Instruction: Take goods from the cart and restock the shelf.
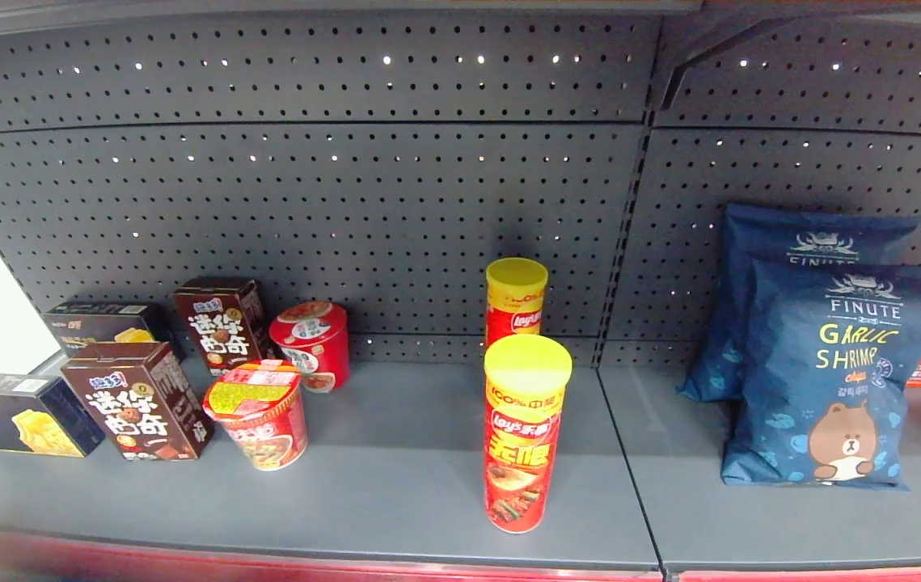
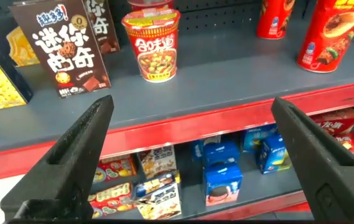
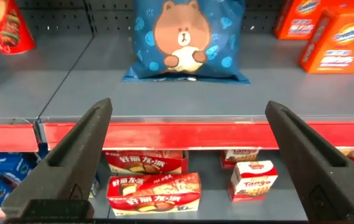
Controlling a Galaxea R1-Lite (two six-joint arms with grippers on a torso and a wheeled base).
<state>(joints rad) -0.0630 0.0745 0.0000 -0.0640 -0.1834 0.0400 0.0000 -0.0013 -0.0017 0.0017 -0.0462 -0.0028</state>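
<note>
Shelf (image 1: 395, 453) ahead of left fingers (image 2: 71, 162), right fingers (image 3: 71, 162), both pairs spread wide, holding nothing

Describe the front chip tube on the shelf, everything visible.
The front chip tube is a tall cylinder: a red printed body, a yellow band below a yellow plastic-looking lid, closed. It stands upright on the grey shelf near the front edge, just left of the shelf seam. A second tube stands behind it. Only the shelf touches it.

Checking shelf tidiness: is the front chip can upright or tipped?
Upright: the front chip can stands on its base, yellow lid on top.
</note>
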